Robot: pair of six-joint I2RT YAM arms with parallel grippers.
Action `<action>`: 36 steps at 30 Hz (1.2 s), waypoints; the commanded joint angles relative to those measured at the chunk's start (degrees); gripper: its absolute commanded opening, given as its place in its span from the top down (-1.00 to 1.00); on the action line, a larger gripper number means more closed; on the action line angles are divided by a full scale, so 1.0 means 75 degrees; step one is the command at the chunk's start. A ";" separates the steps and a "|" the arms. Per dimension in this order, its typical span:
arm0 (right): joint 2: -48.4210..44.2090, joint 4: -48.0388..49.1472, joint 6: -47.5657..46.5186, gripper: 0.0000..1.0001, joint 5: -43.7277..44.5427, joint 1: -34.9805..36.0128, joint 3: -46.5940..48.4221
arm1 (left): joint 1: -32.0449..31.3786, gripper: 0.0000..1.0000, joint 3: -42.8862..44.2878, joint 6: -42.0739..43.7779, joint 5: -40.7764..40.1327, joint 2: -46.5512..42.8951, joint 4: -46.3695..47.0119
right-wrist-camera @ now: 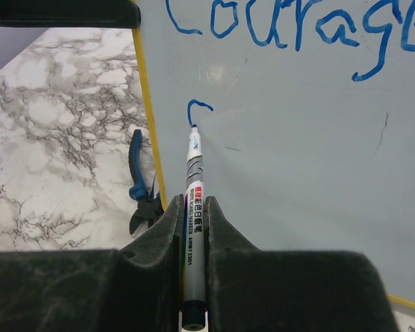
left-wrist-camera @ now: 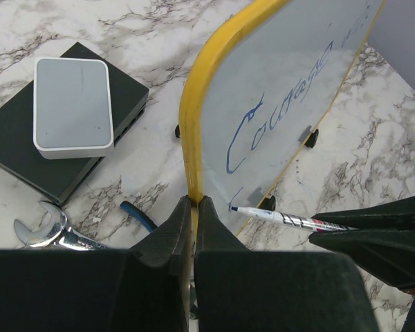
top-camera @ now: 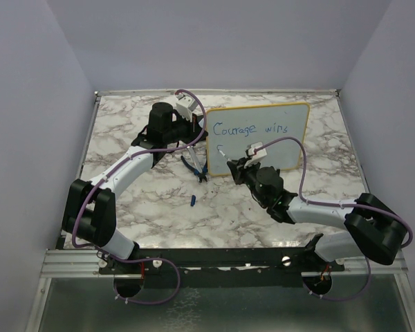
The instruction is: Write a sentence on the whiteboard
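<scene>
Marker tip on the board, a second line just started under "Courage wins".

The white board with the thin yellow frame (top-camera: pixel 283 145) stands propped at the back right of the marble table (top-camera: pixel 124 207), and the left jaws are pressed together on its yellow left edge. The right jaws pinch a slim white marker (right-wrist-camera: pixel 193 173), tip touching the board at the foot of a small blue hook. There's bare white to the right of and below that hook. Blue-handled pliers (right-wrist-camera: pixel 140 190) lie just beside the board's lower-left edge. In the top view, the right arm is just right of that corner. A grey-and-black box (left-wrist-camera: pixel 72 104) and a steel wrench (left-wrist-camera: pixel 45 232), cut off behind the left jaws, show in the left wrist view.
</scene>
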 commanded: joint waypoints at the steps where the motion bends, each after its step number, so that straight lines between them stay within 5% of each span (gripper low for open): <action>1: -0.0242 -0.0088 -0.0070 0.98 0.0521 -0.0043 -0.0105 | -0.0135 1.00 0.0046 0.0097 0.0152 -0.0073 -0.0197; 36: -0.0097 -0.0014 -0.0280 0.98 0.0660 -0.0043 -0.0040 | -0.0136 1.00 0.0046 0.0106 0.0145 -0.0114 -0.0209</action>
